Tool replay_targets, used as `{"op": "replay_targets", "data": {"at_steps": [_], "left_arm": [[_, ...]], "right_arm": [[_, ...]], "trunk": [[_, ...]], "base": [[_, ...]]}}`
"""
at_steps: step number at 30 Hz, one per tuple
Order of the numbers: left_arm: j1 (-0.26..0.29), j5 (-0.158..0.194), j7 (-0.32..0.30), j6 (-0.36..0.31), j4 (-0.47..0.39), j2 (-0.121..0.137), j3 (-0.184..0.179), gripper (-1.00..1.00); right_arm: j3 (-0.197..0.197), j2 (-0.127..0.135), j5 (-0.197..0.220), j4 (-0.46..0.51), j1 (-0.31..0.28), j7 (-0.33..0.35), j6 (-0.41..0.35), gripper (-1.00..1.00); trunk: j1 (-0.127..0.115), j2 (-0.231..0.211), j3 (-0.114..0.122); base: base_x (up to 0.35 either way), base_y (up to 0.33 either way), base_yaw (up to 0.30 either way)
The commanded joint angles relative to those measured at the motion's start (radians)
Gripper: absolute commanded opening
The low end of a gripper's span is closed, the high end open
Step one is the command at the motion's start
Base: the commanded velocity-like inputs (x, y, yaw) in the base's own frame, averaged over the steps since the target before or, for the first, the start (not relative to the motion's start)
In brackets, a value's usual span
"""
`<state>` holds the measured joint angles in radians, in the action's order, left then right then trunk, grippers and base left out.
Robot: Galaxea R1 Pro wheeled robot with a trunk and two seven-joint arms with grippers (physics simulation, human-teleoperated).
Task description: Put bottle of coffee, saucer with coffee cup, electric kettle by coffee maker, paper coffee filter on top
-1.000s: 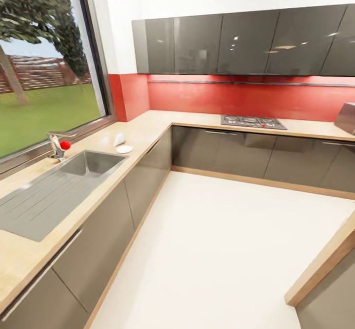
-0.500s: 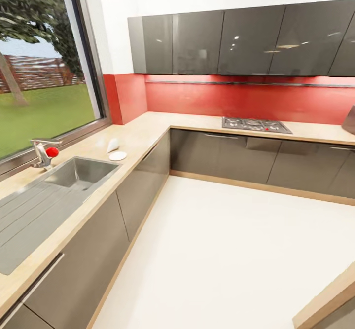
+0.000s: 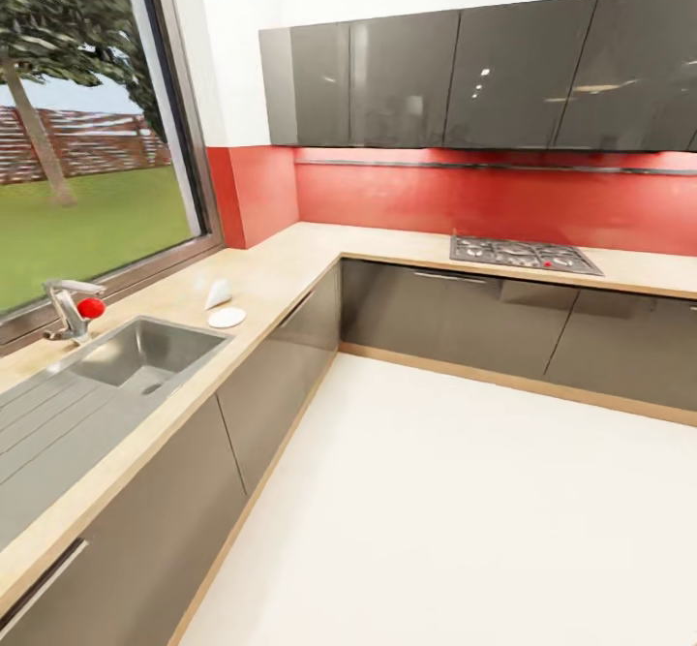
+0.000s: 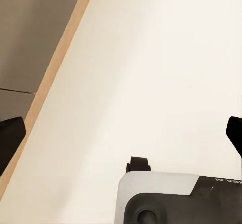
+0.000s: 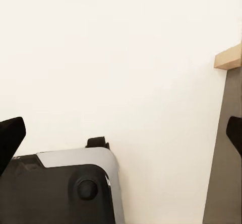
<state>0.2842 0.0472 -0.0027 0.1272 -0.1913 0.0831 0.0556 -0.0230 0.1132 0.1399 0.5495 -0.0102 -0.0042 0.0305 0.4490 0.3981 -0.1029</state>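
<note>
The kitchen countertop [image 3: 281, 268], light wood over grey cabinet fronts, runs along the window and turns at the corner under the red wall. On it, just past the steel sink [image 3: 145, 355], lies the white saucer [image 3: 227, 317]. A small white cone-like object [image 3: 218, 292] stands right behind the saucer; I cannot tell what it is. My left gripper [image 4: 121, 138] hangs open over the pale floor beside a cabinet base, nothing between its fingers. My right gripper [image 5: 121, 138] is open too, above the floor near a wooden edge [image 5: 229, 58]. The bottle of coffee, the coffee cup and the kitchen shelf are out of view.
A tap with a red knob [image 3: 75, 309] stands behind the sink, under the big window [image 3: 87, 142]. A gas hob [image 3: 523, 255] is set in the far counter. Dark wall cabinets [image 3: 455, 79] hang above the red backsplash. Open pale floor [image 3: 465, 510] lies between the counters.
The whole head view has shifted, so the camera moved: the wooden table corner at the lower right has left the picture. Saucer and white cone rest in the same spot on the counter.
</note>
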Motion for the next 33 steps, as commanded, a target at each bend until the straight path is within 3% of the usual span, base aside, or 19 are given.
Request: {"op": "replay_targets", "data": {"at_steps": [1, 17, 33], "left_arm": [[0.001, 0.005, 0.000, 0.003, 0.001, 0.000, 0.003, 1.00], [0.001, 0.005, 0.000, 0.003, 0.001, 0.000, 0.003, 1.00], [0.001, 0.005, 0.000, 0.003, 0.001, 0.000, 0.002, 1.00]], "right_arm": [[0.001, 0.000, 0.010, 0.000, 0.000, 0.000, 0.003, 1.00], [0.003, 0.001, 0.007, -0.003, 0.000, 0.000, 0.072, 1.00], [0.003, 0.000, 0.009, -0.003, 0.000, 0.000, 0.072, 1.00]], "trunk": [[0.001, 0.002, -0.002], [0.001, 0.002, -0.002], [0.001, 0.002, -0.002]], "base": [[0.286, -0.207, 0.136], [0.287, -0.200, 0.014], [0.332, -0.030, 0.000]]}}
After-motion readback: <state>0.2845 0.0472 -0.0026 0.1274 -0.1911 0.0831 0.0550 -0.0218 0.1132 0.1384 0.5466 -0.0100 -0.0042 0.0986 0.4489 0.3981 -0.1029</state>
